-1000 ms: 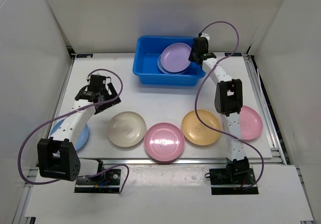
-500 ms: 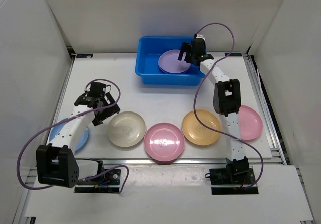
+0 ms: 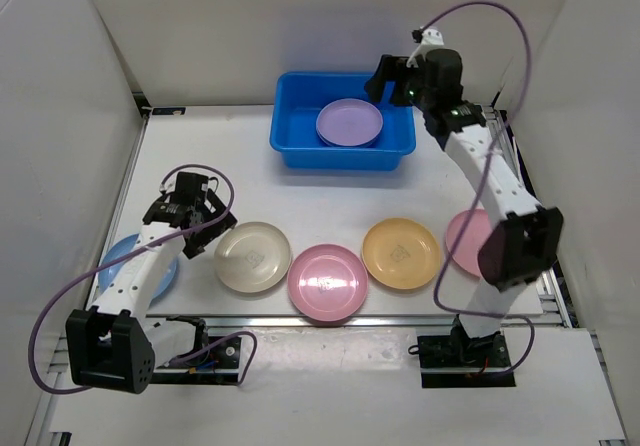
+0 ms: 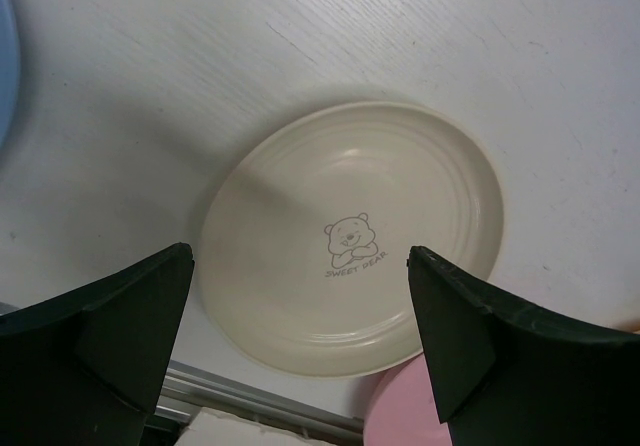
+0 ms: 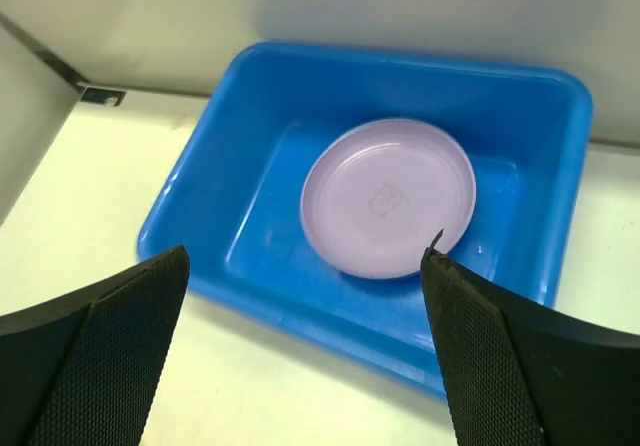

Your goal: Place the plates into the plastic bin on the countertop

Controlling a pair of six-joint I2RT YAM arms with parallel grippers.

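Note:
The blue plastic bin (image 3: 298, 118) stands at the back of the white countertop (image 3: 320, 198). A purple plate (image 3: 349, 122) lies flat inside it, also seen in the right wrist view as the purple plate (image 5: 388, 196) on top of another plate. My right gripper (image 3: 392, 78) hangs open and empty above the bin's right side. My left gripper (image 3: 197, 218) is open over the left edge of a beige plate (image 3: 252, 257). In the left wrist view the beige plate (image 4: 355, 238), with its bear mark, lies below and between the spread fingers (image 4: 110, 336).
In a row near the front edge lie a pink plate (image 3: 327, 283), an orange-yellow plate (image 3: 401, 253) and a second pink plate (image 3: 463, 238) partly behind the right arm. A light blue plate (image 3: 118, 262) lies under the left arm. White walls enclose the table.
My right gripper opened and let the purple plate drop flat into the bin, then rose and drew back. My left gripper drew back, toward the beige plate.

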